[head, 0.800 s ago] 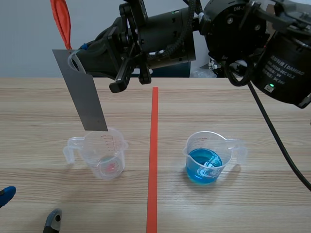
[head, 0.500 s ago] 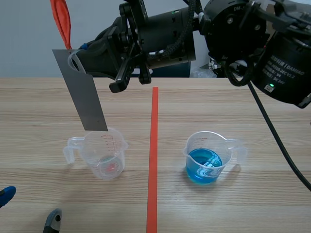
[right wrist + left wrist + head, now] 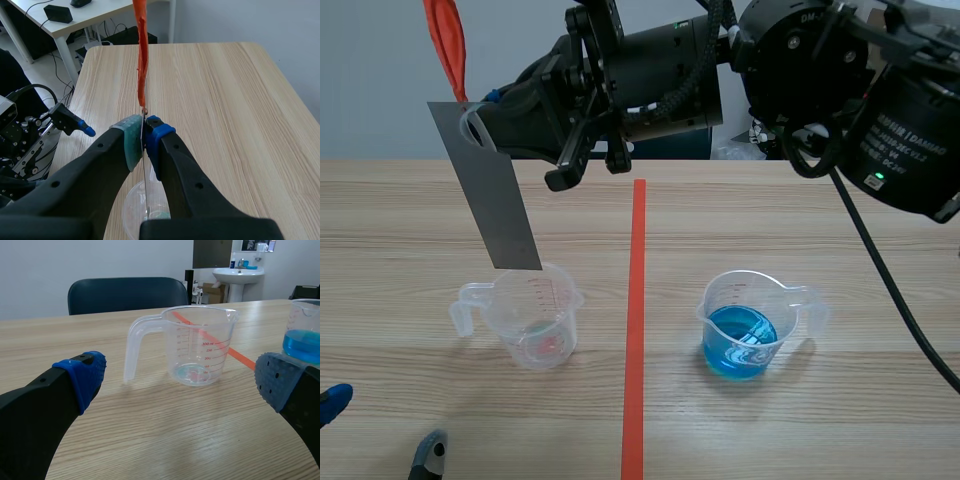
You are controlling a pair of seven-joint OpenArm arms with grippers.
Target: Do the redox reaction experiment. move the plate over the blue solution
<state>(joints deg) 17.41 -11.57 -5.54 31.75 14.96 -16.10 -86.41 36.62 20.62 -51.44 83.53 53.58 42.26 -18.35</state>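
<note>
Holds the thin flat grey metal plate up in the air on the left side, tilted, with the low end just above the clear plastic cup with a bit of red at the bottom. Pinches the top end tight between the pads of the right tool, reaching over from the right. Looks stiff, light and smooth, so could slip or swing. Best to grip it by the flat sides at the top end, close to the orange-red strip running up from there. Needs to go right, past the orange-red tape line, to the clear plastic cup of blue water standing well apart on the table. Should go slow and not bump the thin cups. Holds the left tool low at the near left, fingers wide apart, gripping nothing.
</note>
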